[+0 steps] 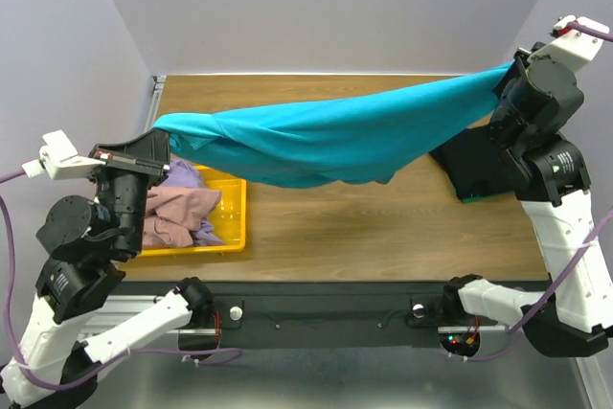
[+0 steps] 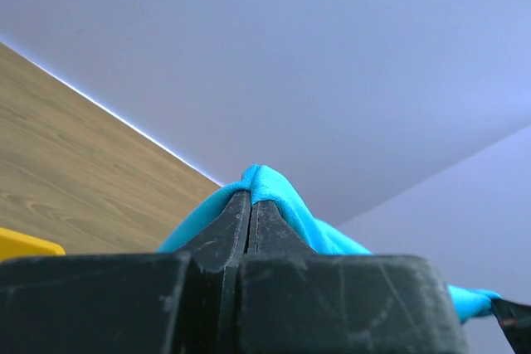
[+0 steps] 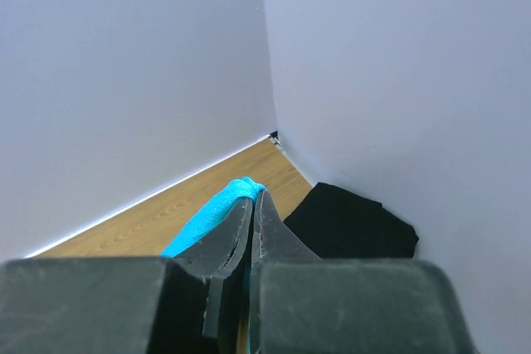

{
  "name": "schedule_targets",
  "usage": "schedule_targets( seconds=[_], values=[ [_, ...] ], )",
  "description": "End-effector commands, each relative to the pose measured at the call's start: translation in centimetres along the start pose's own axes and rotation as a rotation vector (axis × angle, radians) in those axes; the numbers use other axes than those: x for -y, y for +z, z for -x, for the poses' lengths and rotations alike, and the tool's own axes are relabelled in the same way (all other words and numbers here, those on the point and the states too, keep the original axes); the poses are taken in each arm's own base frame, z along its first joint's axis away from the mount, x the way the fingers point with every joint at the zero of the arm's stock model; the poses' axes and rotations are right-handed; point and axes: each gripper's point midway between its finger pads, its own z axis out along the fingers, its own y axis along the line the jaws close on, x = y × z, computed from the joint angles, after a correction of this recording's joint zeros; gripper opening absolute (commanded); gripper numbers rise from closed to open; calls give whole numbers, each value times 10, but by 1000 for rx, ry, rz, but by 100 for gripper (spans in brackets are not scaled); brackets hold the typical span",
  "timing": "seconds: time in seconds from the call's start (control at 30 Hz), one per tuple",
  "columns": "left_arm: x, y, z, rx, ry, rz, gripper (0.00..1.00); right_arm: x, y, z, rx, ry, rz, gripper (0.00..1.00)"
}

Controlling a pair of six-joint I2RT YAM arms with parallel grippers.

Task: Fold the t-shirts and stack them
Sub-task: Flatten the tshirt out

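A teal t-shirt hangs stretched in the air across the table between both arms. My left gripper is shut on its left end, teal cloth bulging over the closed fingertips. My right gripper is shut on its right end, where the teal cloth shows at the tips. A folded black t-shirt lies flat on the table at the right, below the right gripper, seen also as a black t-shirt in the right wrist view. Dusty pink and lavender t-shirts lie crumpled in the tray.
A yellow plastic tray stands at the table's left front, under the left arm. Grey walls enclose the table on the back and both sides. A green edge peeks from under the black shirt.
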Motion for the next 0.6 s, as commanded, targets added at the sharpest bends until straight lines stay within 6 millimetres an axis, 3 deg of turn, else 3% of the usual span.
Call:
schedule_targets(
  seconds=[0.0, 0.03, 0.07, 0.1, 0.13, 0.17, 0.2, 0.23, 0.3, 0.33, 0.37, 0.4, 0.43, 0.47, 0.53, 0.57],
  values=[
    [-6, 38, -35, 22, 105, 112, 0, -4, 12, -20, -25, -67, -57, 0],
    [-13, 48, -44, 32, 129, 167, 0, -10, 16, -30, -41, -88, -55, 0],
    [-21, 66, -72, -13, 199, 224, 0, -20, 26, -54, -80, -145, -55, 0],
    [-25, 77, -88, -48, 229, 237, 0, -28, 35, -67, -102, -114, -34, 0],
    [-41, 105, -116, -139, 274, 246, 0, -34, 44, -83, -132, -121, -21, 1],
    [-63, 116, -142, -216, 298, 258, 0, -38, 55, -101, -167, -122, -13, 0],
    [-71, 133, -156, -238, 285, 236, 0, -40, 66, -129, -221, -135, -5, 0],
    [-97, 148, -190, -328, 303, 256, 0, -49, 89, -171, -314, -141, 33, 1],
    [-123, 156, -230, -417, 322, 278, 0, -53, 111, -216, -408, -157, 44, 1],
    [-129, 159, -249, -473, 328, 270, 0, -59, 130, -265, -500, -212, 55, 3],
    [-143, 167, -271, -519, 350, 292, 0, -62, 138, -283, -533, -222, 53, 11],
    [-147, 170, -280, -538, 355, 298, 0, -66, 145, -303, -567, -237, 54, 24],
    [-152, 173, -289, -559, 365, 304, 0, -74, 151, -309, -581, -235, 74, 42],
    [-158, 177, -302, -596, 369, 312, 0, -80, 153, -326, -613, -240, 94, 68],
    [-162, 179, -311, -617, 371, 315, 0, -91, 148, -323, -625, -203, 160, 100],
    [-166, 179, -314, -621, 375, 323, 0, -94, 144, -317, -618, -199, 186, 100]
  ],
)
